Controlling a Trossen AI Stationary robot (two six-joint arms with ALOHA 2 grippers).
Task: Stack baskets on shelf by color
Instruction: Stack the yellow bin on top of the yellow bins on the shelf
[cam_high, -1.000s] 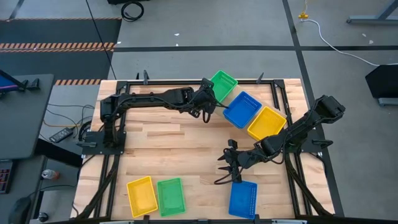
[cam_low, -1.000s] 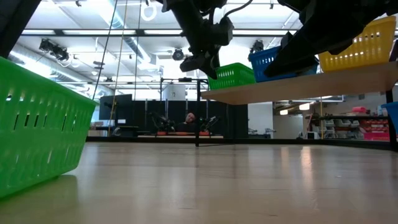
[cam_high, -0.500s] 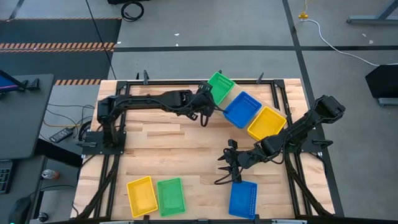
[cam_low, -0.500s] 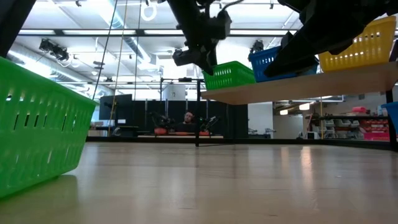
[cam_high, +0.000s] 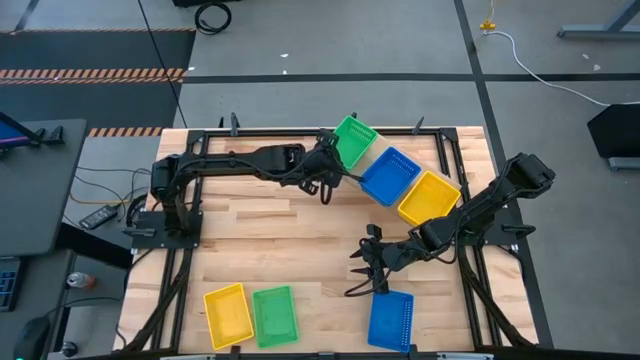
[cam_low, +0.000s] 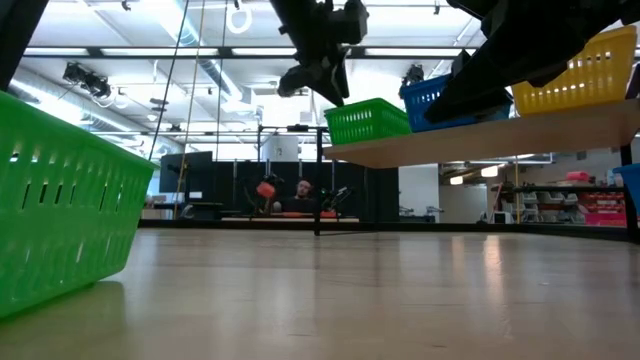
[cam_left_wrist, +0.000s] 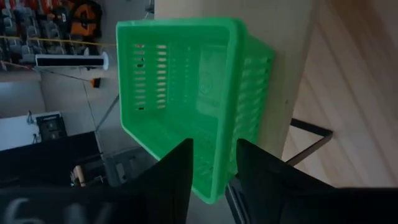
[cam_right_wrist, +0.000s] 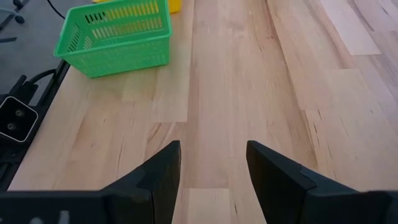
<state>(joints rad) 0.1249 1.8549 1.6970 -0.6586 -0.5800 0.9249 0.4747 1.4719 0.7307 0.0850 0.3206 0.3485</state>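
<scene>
Judging by the layout, time to square the green basket (cam_left_wrist: 186, 106) at the end of the shelf (cam_low: 480, 140) before fetching more. Starting nearest, along the front of the tabletop (cam_high: 290, 240): a yellow basket (cam_high: 227, 314), a second green one (cam_high: 275, 314) just beside it, and a blue one (cam_high: 390, 320) well apart, all waiting for their colours. Best to nudge gently and keep the shelf's green basket fully on the tilted board, clear of its blue neighbour (cam_high: 390, 175) and the yellow one (cam_high: 428, 197) past that, so later baskets drop in straight.

Now the right tool (cam_right_wrist: 212, 146): hovering low over bare tabletop near the front blue basket, fingers partly apart, nothing held or touched.

Farther back, the left tool (cam_left_wrist: 214, 144): up at the shelf's end, fingers partly parted, with the green basket's near rim showing in the gap. No clear clamp on it, so probably open around the rim rather than gripping.
</scene>
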